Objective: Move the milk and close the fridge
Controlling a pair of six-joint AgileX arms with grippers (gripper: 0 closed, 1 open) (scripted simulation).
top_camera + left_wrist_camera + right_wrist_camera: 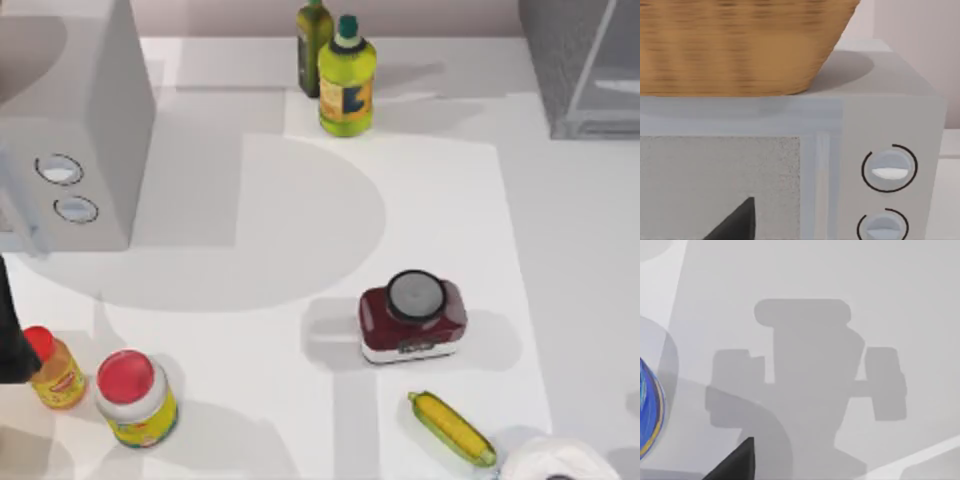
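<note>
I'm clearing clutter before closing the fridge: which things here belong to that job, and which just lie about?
Job: fridge.
Lying about: box with two dials, basket on it, dark bottle, yellow bottle, maroon jar, corn cob, red-lidded jar, small red-capped bottle.

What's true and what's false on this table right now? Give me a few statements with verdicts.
1. The corn cob lies on the top view's right half, nearer the bottom edge than the dark red jar. True.
2. The wicker basket stands on the table beside the dials. False: it sits on top of the light-grey box with two dials.
3. The yellow oil bottle stands right beside the dark green bottle. True.
4. The red-lidded jar is next to the fridge. False: the jar is at the top view's lower left and the fridge at its upper right corner.
5. The dark red jar has a red lid. False: its lid is grey.
</note>
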